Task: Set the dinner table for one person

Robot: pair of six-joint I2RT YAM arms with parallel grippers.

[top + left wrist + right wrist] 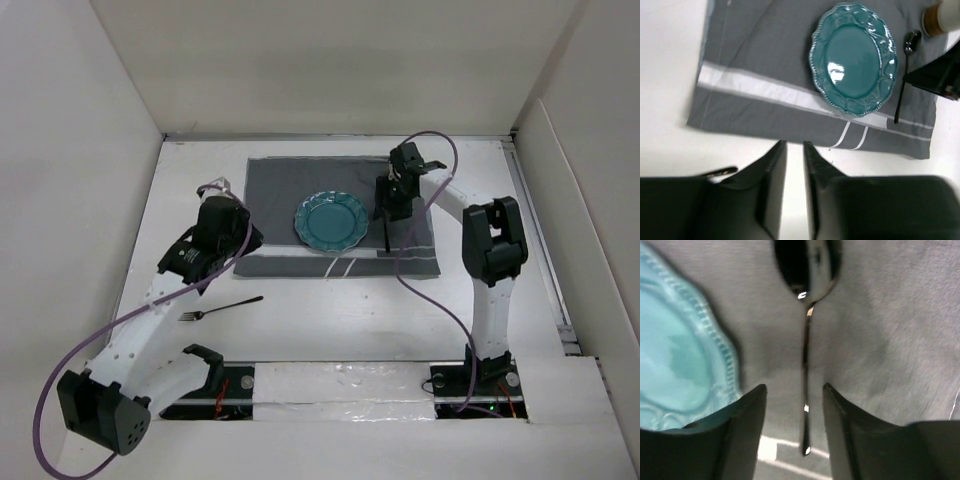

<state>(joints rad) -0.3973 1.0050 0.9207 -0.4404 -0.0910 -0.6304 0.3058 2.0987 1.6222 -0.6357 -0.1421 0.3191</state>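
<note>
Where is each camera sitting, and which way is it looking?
Top: high behind the robot, looking down on the table, mat, plate, spoon and fork; left arm and right arm show.
Left wrist: on the left arm, looking past the left hand at mat and plate.
Right wrist: on the right arm, looking down past the right hand at the spoon.
All three share the plate, spoon and mat.

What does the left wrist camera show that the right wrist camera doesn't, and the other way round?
Only the left wrist view: the whole teal plate, bare white dinner table, a tan round object at the top edge, and the left fingers. Only the right wrist view: the right fingers seen clearly, standing either side of the handle of the spoon without touching it. Both: the spoon, the plate's beaded rim and the grey striped placemat.
</note>
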